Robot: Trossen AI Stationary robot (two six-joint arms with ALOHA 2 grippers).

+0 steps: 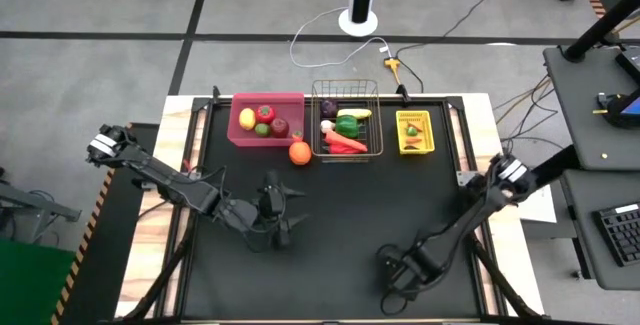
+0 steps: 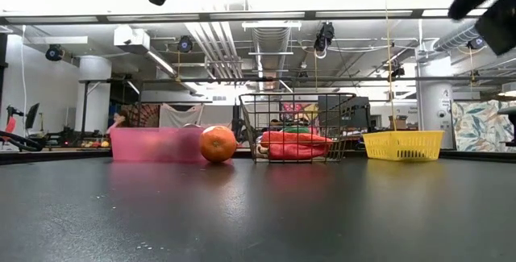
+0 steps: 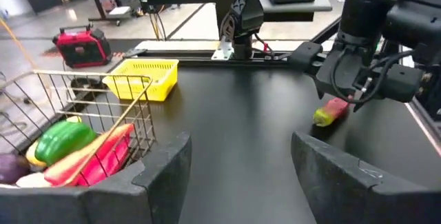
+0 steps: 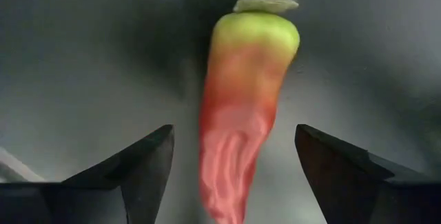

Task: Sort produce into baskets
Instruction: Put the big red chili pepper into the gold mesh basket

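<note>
A small red chilli with a yellow-green stem end (image 4: 242,107) lies on the black table top (image 1: 340,225), near its front right. It sits lengthwise between the spread fingers of the right gripper (image 4: 234,165), touching neither; the jaws are open and hold nothing. The left gripper (image 1: 288,208), also open and empty, hovers left of centre, near the orange round fruit (image 1: 299,152) beside the pink plastic bin (image 1: 266,137).

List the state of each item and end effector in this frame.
Left end effector: open, empty, mid-table.
Right end effector: open, straddling the chilli, not gripping.
Chilli: lying on the table.
Orange: on the table, outside the baskets.
Pink bin: holds produce.
Wire basket: holds produce.
Yellow bin: holds produce.
</note>
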